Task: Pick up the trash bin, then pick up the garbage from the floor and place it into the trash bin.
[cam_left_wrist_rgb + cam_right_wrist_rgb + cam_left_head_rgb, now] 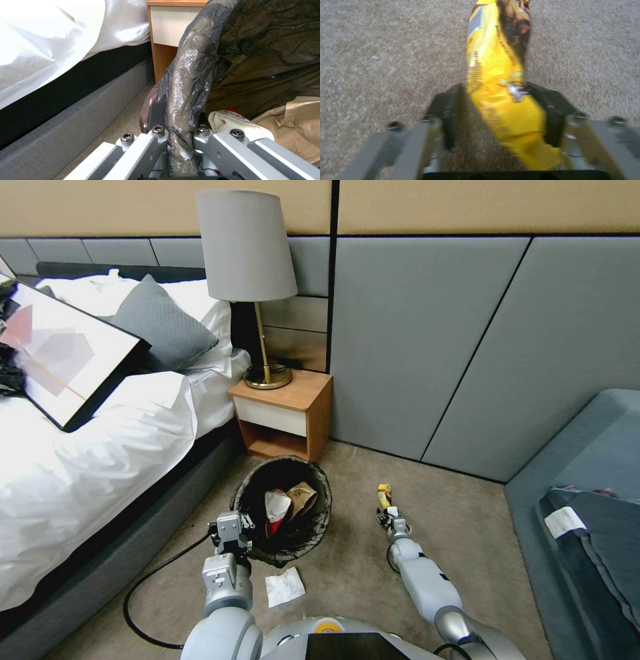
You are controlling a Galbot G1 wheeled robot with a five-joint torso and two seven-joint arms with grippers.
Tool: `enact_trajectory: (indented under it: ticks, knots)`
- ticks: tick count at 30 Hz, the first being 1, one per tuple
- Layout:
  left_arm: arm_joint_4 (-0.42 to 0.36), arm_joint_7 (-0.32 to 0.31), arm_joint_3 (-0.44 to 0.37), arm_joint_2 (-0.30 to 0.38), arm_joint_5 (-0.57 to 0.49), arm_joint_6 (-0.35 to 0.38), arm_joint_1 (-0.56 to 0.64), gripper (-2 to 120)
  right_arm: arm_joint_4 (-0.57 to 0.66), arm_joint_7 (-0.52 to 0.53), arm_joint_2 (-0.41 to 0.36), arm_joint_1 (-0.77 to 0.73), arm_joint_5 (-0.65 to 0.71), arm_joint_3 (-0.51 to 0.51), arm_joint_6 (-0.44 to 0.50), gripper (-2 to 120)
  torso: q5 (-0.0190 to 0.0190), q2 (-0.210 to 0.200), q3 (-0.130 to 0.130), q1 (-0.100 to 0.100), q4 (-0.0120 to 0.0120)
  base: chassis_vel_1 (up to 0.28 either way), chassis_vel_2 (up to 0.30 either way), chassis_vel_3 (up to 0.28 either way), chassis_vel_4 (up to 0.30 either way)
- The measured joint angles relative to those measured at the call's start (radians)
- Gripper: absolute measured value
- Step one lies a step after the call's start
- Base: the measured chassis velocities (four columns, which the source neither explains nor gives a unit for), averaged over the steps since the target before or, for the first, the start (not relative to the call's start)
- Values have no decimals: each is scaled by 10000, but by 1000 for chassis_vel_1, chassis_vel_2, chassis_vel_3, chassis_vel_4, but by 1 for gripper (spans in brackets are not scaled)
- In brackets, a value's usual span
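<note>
A grey padded wall (427, 333) backs the room, with a bed (80, 447) in white linen along the robot's left and a grey sofa (587, 493) at the right edge. Tan carpet (467, 527) covers the floor between them. A framed picture (67, 353) leans on the bed beside a grey pillow (160, 330). In the corner stands a wooden nightstand (287, 413) carrying a brass lamp with a grey shade (245, 247).

The trash bin (248, 488) sits on the carpet just before the nightstand, its black liner folded over the rim, a tan paper bag (303, 499) and a red-and-white wrapper (275, 508) inside. The left tool (231, 528) is clamped onto the bin's near rim. The right tool (390, 517), low over the carpet to the bin's right, has its fingers spread around a yellow wrapper (500, 82), not pressed shut. A white tissue (284, 586) lies on the carpet near the bin.
</note>
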Motion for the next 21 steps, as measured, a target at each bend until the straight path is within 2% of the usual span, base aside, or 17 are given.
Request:
enact_trajectory:
  ticks: [1,3,4,7,8,11,21]
  knots:
    - [0,0,0,0,0,0,0,0,0,0,0,0,0,0,0,41,0,0,0,0,0,0,0,0,0]
    - [0,0,0,0,0,0,0,0,6,-17,-25,-31,0,39,17,27,-1,0,0,0,-1,0,0,0,0]
    - [0,0,0,0,0,0,0,0,6,-17,-25,-31,0,39,17,27,-1,0,0,0,-1,0,0,0,0]
    - [0,0,0,0,0,0,0,0,4,-35,-38,-71,0,65,64,14,-1,0,0,0,-1,0,0,0,0]
    - [0,0,0,0,0,0,0,0,4,-35,-38,-71,0,65,64,14,-1,0,0,0,-1,0,0,0,0]
    - [0,0,0,0,0,0,0,0,3,-40,-39,-95,-2,70,103,0,0,0,0,0,0,0,0,0,0]
    - [0,0,0,0,0,0,0,0,136,-67,-16,-186,-8,82,208,0,-1,0,0,0,0,0,0,0,0]
